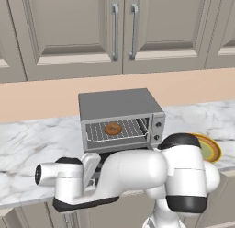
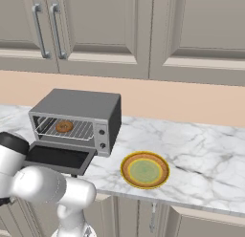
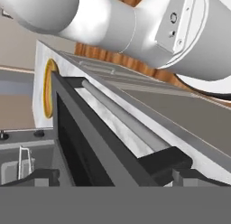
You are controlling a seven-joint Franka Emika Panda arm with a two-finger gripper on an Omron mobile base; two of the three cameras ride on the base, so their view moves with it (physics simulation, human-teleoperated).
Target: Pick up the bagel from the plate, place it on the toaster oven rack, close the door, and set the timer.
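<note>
Pincer (image 3: pixel 110 175) wide open (empty), by door (image 3: pixel 94 151)

Glossy white rounded arm (image 1: pixel 137 169), black joint bands, perhaps screws.

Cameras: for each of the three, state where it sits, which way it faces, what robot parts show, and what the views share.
Left base view: behind-left of the arm, facing forward-down at the toaster oven, the bagel on its rack; white arm crosses below.
Right base view: behind-right, facing the same oven, open door and empty plate; arm at lower left.
Hand view: on the hand, looking along the open claw at the door's handle.
Shared: oven, door, plate.
</note>
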